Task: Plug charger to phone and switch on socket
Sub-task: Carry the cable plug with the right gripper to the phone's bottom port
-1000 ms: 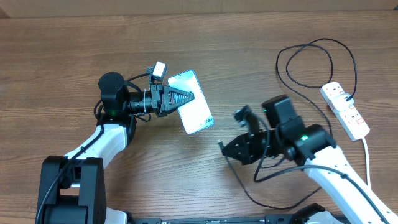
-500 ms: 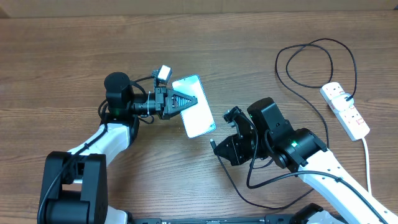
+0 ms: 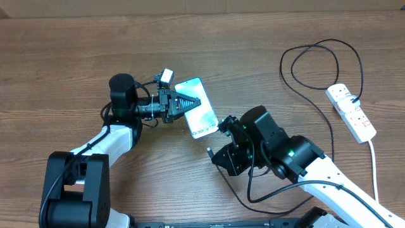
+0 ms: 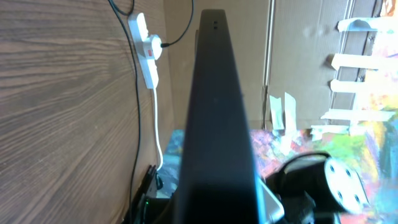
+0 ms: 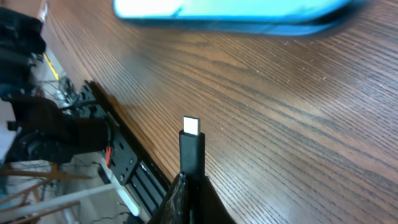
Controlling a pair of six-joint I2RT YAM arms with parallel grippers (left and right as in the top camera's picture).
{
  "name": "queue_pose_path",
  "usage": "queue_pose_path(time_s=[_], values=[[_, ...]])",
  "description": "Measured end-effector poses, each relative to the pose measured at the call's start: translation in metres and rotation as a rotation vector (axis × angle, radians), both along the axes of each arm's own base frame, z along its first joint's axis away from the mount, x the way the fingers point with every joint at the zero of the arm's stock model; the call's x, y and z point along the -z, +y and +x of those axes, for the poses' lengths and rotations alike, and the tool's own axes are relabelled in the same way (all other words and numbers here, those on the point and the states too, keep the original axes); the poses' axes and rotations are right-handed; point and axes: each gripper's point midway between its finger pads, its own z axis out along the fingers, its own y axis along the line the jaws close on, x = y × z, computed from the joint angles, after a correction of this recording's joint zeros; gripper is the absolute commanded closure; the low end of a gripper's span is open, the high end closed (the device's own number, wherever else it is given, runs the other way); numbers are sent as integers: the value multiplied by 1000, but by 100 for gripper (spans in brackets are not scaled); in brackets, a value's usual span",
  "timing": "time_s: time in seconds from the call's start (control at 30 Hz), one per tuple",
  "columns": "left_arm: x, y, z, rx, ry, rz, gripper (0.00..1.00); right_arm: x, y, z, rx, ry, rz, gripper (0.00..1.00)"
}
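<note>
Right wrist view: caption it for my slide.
Right tool holds the black, silver-tipped charger plug, aimed at the blurred light-blue phone.

The phone stands edge-on mid-frame, the socket beyond.

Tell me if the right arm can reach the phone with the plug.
Probably yes: the right gripper holds the plug near the phone, only bare table between; the left gripper grips the phone.

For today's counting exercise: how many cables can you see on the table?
2. The thin black charger cable loops from the power strip to the right gripper; the thick white cord trails from that strip toward the near edge.
</note>
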Motion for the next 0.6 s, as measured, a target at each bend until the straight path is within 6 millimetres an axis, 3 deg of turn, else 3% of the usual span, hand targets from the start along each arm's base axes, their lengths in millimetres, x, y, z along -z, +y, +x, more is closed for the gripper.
queue_pose_path(time_s=[0.6], values=[[2, 0, -1, 11, -89, 10, 96, -8, -2, 22, 58, -115, -54, 96]])
